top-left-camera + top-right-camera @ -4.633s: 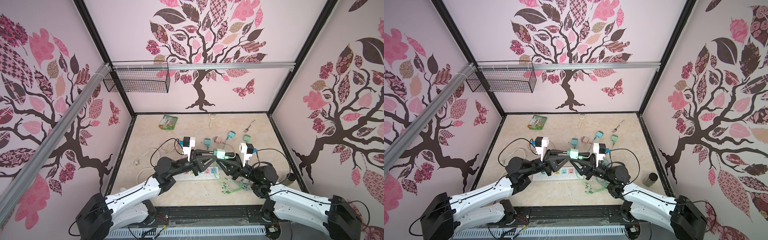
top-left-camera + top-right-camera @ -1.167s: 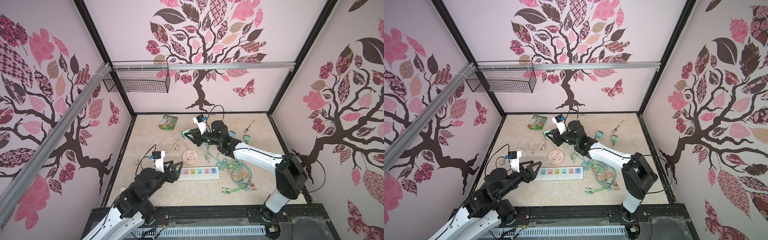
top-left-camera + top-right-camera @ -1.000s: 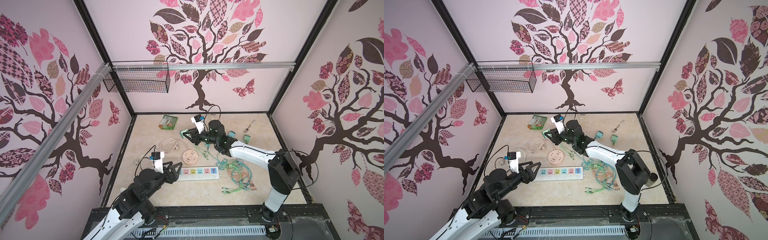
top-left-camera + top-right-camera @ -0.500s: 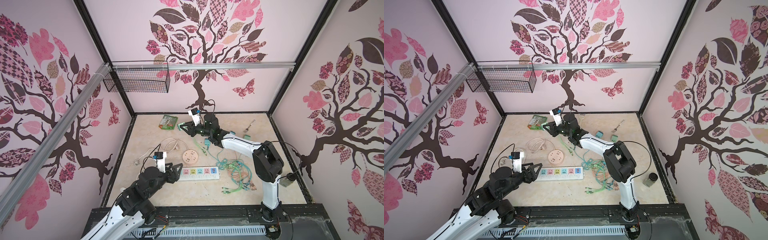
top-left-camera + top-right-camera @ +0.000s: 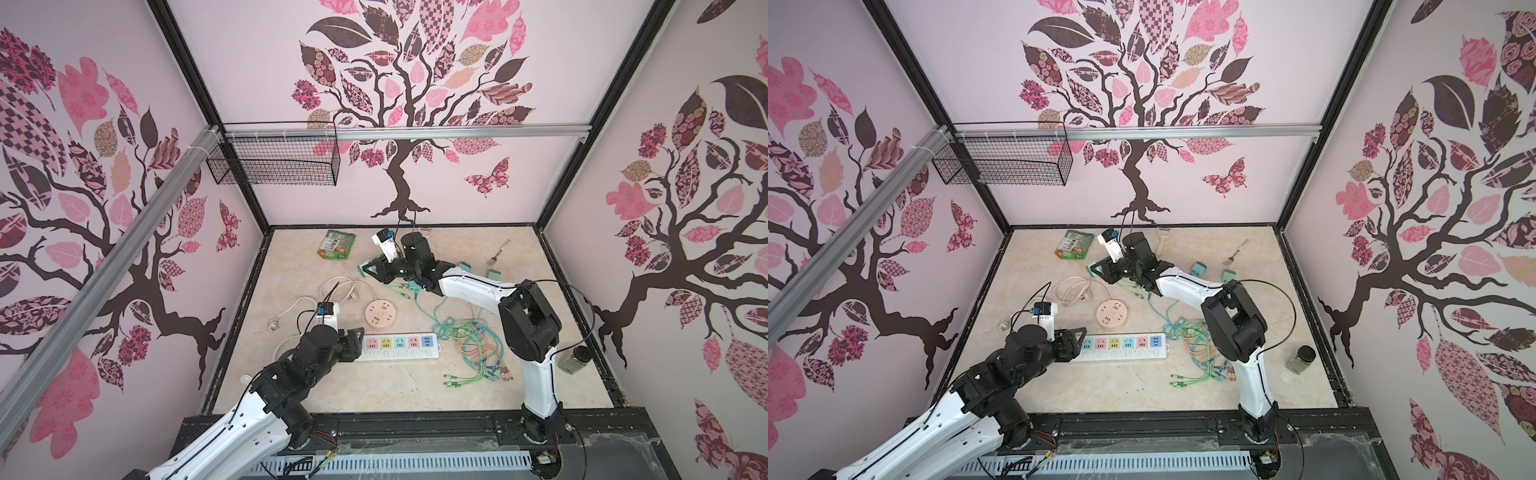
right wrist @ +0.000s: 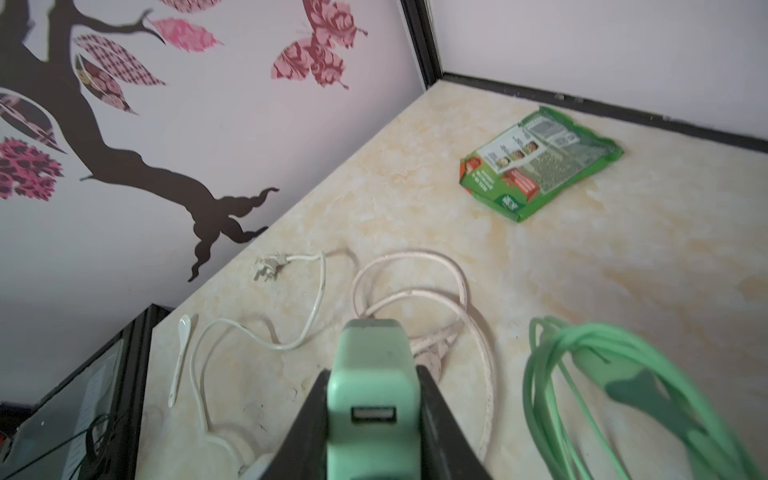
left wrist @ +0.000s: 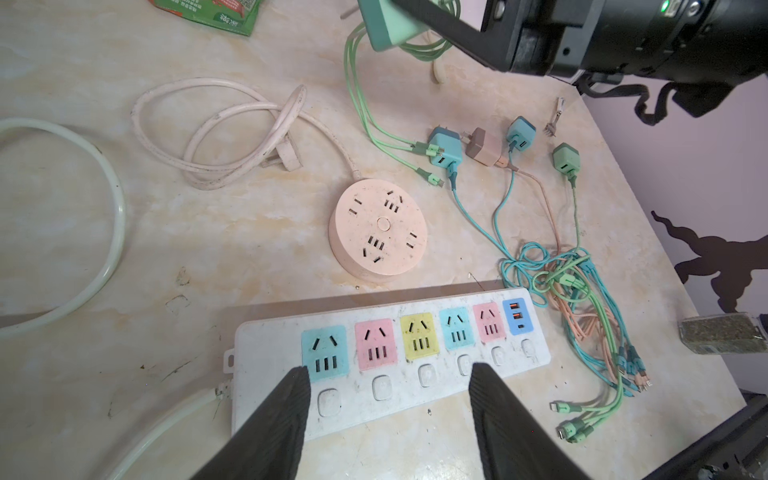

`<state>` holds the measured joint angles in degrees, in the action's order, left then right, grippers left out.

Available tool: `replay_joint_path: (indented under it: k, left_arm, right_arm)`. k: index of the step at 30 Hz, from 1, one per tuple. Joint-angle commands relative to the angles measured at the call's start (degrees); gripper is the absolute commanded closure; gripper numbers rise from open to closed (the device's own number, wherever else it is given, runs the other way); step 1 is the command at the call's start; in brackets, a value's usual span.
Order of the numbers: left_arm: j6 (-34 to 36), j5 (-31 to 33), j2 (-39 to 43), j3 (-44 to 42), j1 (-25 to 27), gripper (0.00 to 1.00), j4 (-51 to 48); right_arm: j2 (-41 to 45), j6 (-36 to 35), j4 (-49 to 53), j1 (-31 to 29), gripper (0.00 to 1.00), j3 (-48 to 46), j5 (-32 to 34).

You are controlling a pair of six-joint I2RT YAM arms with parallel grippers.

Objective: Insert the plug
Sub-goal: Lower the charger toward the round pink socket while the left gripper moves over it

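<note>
Now the right gripper (image 6: 372, 376) is well away from the power strip (image 7: 266, 345). Some seconds ago both arms met over the strip with the plug (image 6: 370, 345) between them. Since then the right arm has carried it off toward the back, and the left gripper (image 7: 388, 368) has drawn back to the strip's cord end.

The plug is clamped between the right jaws, clear of the table. Its long axis runs along the fingers. Its USB port faces back toward the wrist and its far end points out past the fingertips, toward the coiled pink cord (image 6: 415, 270). Its prongs are hidden.

The left jaws stand apart over the strip, grasping nothing. The blue and pink sockets lie just past their tips.

Beyond the right fingertips lies a green packet (image 6: 540, 166); its print is too small to read.
</note>
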<state>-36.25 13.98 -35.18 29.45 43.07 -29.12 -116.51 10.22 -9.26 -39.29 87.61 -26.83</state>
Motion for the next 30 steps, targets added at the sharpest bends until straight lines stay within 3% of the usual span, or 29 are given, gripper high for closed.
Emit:
replay_joint_path:
  k: [1,7,13,17,30]
  left_arm:
    - [-0.4,0.83,-1.85,-0.63,-0.6,0.37,3.11]
    - [0.2,-1.34,-5.84,-0.94,-2.47,0.4,5.85]
    - [0.24,-11.33,-8.39,-2.87,-10.98,0.43,10.73]
    - [1.3,-14.53,-10.61,-2.91,-14.16,0.43,12.29]
    - [1.37,-17.67,-21.03,-3.53,-14.77,0.46,19.74]
  right_arm:
    - [3.79,-4.49,8.05,-0.09,0.79,0.36,0.99]
    - [5.84,-8.53,14.58,-0.1,0.78,-0.24,4.39]
    - [6.63,-11.43,19.25,-0.14,0.77,-0.58,6.39]
    - [6.25,-12.74,21.7,-0.16,0.77,-0.29,6.69]
    - [5.56,-14.4,25.77,-0.09,0.77,-0.78,6.68]
